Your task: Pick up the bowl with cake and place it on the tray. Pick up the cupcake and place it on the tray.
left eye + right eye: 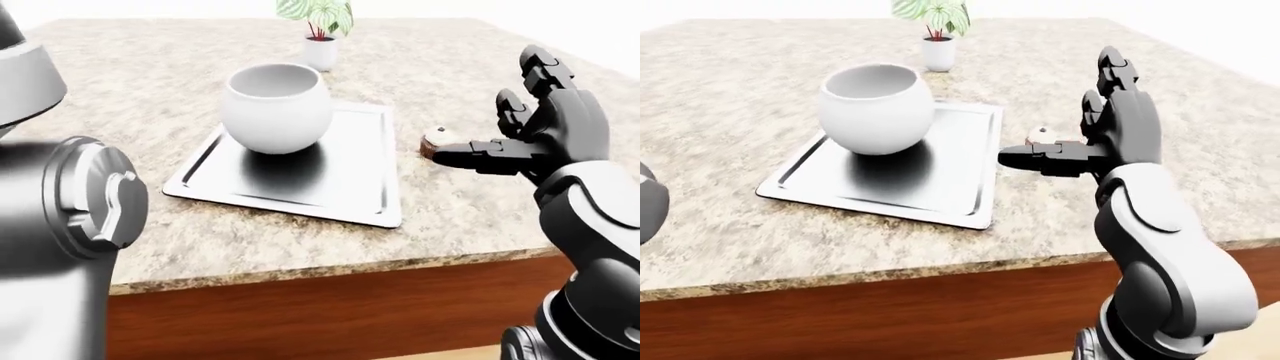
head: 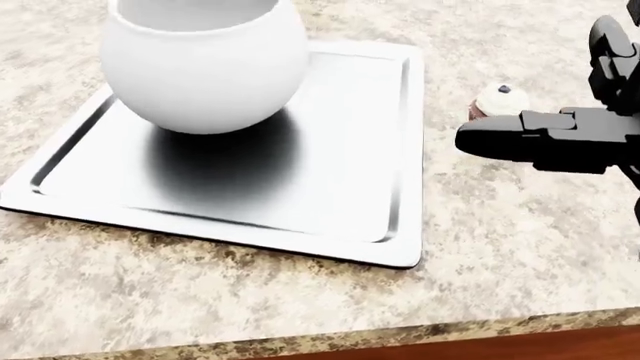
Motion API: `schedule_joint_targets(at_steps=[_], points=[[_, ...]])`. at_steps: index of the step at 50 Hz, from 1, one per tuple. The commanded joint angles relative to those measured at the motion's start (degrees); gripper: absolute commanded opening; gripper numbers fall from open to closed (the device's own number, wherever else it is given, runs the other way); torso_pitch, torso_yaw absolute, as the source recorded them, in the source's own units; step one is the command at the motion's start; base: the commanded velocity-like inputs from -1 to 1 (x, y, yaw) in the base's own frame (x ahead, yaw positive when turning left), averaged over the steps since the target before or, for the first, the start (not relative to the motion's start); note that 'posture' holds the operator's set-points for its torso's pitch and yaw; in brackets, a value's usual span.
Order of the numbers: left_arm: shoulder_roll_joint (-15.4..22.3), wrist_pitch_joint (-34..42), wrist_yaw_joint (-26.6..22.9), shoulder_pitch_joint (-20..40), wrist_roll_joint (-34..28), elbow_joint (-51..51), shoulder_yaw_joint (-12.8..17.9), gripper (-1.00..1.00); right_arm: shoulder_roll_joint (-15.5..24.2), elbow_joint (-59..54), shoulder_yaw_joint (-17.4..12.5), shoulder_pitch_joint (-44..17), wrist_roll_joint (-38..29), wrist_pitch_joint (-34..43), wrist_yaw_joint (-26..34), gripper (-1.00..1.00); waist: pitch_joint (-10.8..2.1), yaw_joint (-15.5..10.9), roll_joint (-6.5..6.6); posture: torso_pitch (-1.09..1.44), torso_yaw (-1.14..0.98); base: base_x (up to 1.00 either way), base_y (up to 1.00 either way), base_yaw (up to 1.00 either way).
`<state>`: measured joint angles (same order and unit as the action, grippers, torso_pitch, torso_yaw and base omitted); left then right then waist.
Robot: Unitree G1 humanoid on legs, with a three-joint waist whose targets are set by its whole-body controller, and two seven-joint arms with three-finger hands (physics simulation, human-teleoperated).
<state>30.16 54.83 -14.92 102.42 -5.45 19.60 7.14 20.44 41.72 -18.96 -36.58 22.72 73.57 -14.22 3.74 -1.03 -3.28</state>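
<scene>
A round white bowl stands on the silver tray, toward the tray's upper left in the head view; its white rim, inside and outer side show. The cupcake, white frosting over a dark base, sits on the counter just right of the tray. My right hand hovers open beside it, fingers spread upward. The black thumb points left toward the tray and covers the cupcake's lower part. My left hand is out of sight; only the grey upper arm shows.
A small potted plant stands on the speckled stone counter beyond the tray. The counter's near edge runs across the bottom of the views, with dark wood below it.
</scene>
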Motion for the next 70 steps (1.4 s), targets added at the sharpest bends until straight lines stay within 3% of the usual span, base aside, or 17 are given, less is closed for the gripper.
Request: schedule_joint_targets(at_steps=[1, 10, 12, 13, 14, 25, 29, 34, 41, 43, 47, 50, 52, 56, 62, 65, 70], points=[[0.91, -0.53, 0.3, 0.78, -0.23, -0.86, 0.67, 1.0, 0.65, 1.08, 0.19, -1.86, 0.05, -1.58, 0.28, 1.0, -1.04, -0.43, -1.02, 0.0, 0.0, 0.3, -0.01, 0.0], [1.85, -1.09, 0.57, -0.16, 0.29, -0.7, 1.2, 1.0, 0.26, 0.2, 1.62, -1.04, -1.29, -2.51, 0.49, 1.0, -0.58, 0.59, 1.64, 0.0, 0.0, 0.23, -0.01, 0.0], [1.84, -1.13, 0.73, -0.11, 0.4, -0.64, 1.15, 1.0, 0.3, 0.09, 1.81, -1.29, -1.61, -2.26, 0.6, 1.0, -1.13, 1.16, 3.79, 0.0, 0.0, 0.0, 0.0, 0.0], [1.76, -1.26, 0.73, -0.2, 0.42, -0.61, 1.03, 1.0, 0.3, 0.1, 1.82, -1.28, -1.77, -2.22, 0.68, 1.0, -1.28, 1.82, 3.28, 0.0, 0.0, 0.0, 0.0, 0.0], [1.76, -1.38, 0.77, -0.13, 0.44, -0.43, 1.05, 1.0, 0.32, 0.14, 1.79, -1.31, -1.9, -2.11, 0.77, 1.0, -0.64, 1.44, 2.56, 0.0, 0.0, 0.0, 0.0, 0.0], [1.17, 0.33, 0.3, -2.07, 0.36, -3.57, 0.67, 1.0, 0.28, 0.52, 1.03, -1.58, -2.84, -1.19, 1.85, 1.0, -0.87, 1.21, 1.77, 0.0, 0.0, 0.0, 0.0, 0.0], [1.24, 0.12, 0.34, -1.43, 0.2, -2.86, 0.78, 1.0, -0.38, 0.57, -1.4, -3.17, -1.51, 0.81, 2.36, 1.0, -0.93, 1.03, 1.52, 0.0, 0.0, 0.0, 0.0, 0.0], [1.14, 0.2, 0.43, -1.57, 0.24, -2.96, 0.89, 1.0, 1.99, -0.33, -1.69, -4.35, -1.35, 2.03, 2.43, 1.0, -0.62, 0.73, 1.26, 0.0, 0.0, 0.0, 0.0, 0.0], [1.23, -0.63, 0.7, -2.82, 0.14, -2.85, 1.08, 1.0, 9.06, -6.5, -2.28, -7.7, -1.12, 4.09, 6.42, 1.0, -0.17, 0.49, 0.87, 0.0, 0.0, 0.0, 0.0, 0.0], [1.4, -0.34, 0.56, -2.47, 0.2, -2.85, 1.0, 1.0, 13.16, -8.84, -2.45, -7.45, -1.28, 4.11, 9.44, 1.0, -0.1, 0.47, 0.73, 0.0, 0.0, 0.0, 0.0, 0.0], [1.56, -0.59, 0.63, -2.15, 0.22, -2.44, 1.02, 1.0, 20.46, -11.67, -6.65, -0.59, -2.83, -0.08, 16.72, 1.0, 0.01, 0.23, 0.18, 0.0, 0.0, 0.0, 0.0, 0.0], [1.11, -0.34, 0.87, -2.08, 0.26, -2.74, 0.85, 1.0, 23.01, -14.1, -7.86, 3.63, -4.85, -3.63, 20.83, 1.0, 0.21, 0.11, -0.25, 0.0, 0.0, 0.0, 0.0, 0.0], [1.15, -0.16, 0.8, -1.81, 0.22, -2.75, 0.82, 1.0, 23.46, -15.85, -9.12, 4.68, -5.62, -4.83, 23.15, 1.0, 0.22, 0.14, -0.44, 0.0, 0.0, 0.0, 0.0, 0.0], [1.38, -0.37, 0.72, -2.02, 0.23, -2.59, 1.06, 1.0, 22.49, -18.32, -8.07, 6.63, -8.36, -7.57, 25.78, 1.0, 0.12, 0.35, -0.64, 0.0, 0.0, 0.0, 0.0, 0.0], [1.76, -0.8, 0.64, -1.8, 0.26, -1.99, 1.05, 1.0, 18.95, -22.75, -7.03, 6.06, -11.95, -10.48, 26.69, 1.0, -0.38, 0.54, -0.41, 0.0, 0.0, 0.0, 0.0, 0.0], [1.75, -0.56, 0.74, -1.78, 0.3, -2.22, 1.14, 1.0, 16.66, -26.56, -8.17, 5.09, -11.87, -11.97, 26.71, 1.0, -0.6, 0.57, -0.32, 0.0, 0.0, 0.0, 0.0, 0.0], [1.9, -0.97, 0.74, -1.97, 0.32, -1.94, 1.14, 1.0, 15.56, -31.73, -6.98, 2.64, -11.73, -13.85, 25.76, 1.0, -0.91, 0.51, -0.26, 0.0, 0.0, 0.0, 0.0, 0.0]])
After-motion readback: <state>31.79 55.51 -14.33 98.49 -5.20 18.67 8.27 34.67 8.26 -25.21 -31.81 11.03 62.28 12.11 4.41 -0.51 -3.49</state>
